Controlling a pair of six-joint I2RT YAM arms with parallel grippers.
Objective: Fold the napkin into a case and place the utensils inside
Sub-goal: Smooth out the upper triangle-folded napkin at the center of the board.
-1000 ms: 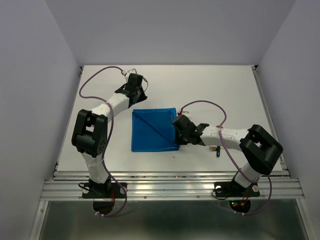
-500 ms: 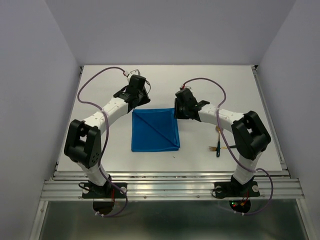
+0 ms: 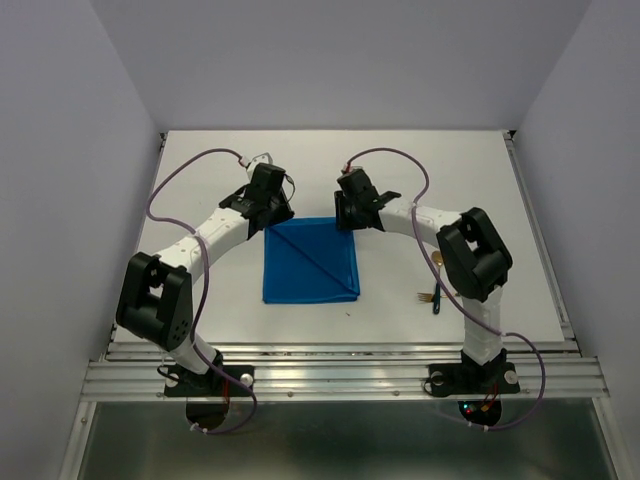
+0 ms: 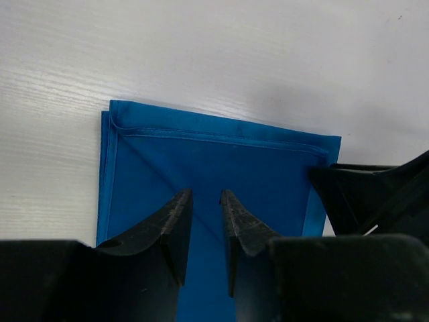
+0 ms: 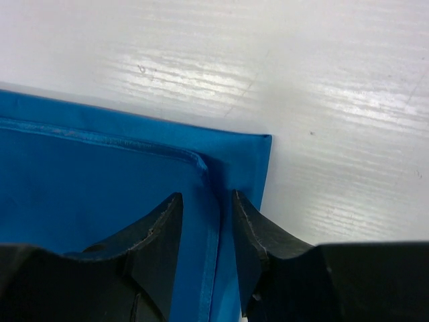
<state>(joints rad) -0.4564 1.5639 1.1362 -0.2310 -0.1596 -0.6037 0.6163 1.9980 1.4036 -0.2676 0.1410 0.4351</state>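
On the white bench (image 3: 500, 180) the napkin (image 3: 310, 262) lay flat near the middle as a blue square, already doubled over but too wide to be a case. I judged I was in the middle of folding, lining up for the next fold with nothing packed yet. I had both arms reaching over its far edge, one to each far corner. The left hand (image 4: 204, 215) hung over the far-left part of the cloth, its jaws partly apart with a narrow gap and nothing between them. The right hand (image 5: 204, 208) sat at the far-right corner, jaws likewise partly apart and straddling the side hem, also holding nothing. As I saw it, the next move called for keeping the left hand raised, pinching the cloth at the far-right corner with the right hand alone, and carrying that edge evenly toward me so the fold came out straight. An uneven pull would skew the pouch. The utensils (image 3: 433, 298) waited on the bench well to the right of the napkin, close by the right arm and untouched. The cloth itself looked smooth and plain, with a diagonal crease (image 3: 318, 262) running from the far-left corner to the near-right. A stitched hem (image 4: 221, 136) ran along the far edge, and a lower layer peeped out at the corners.
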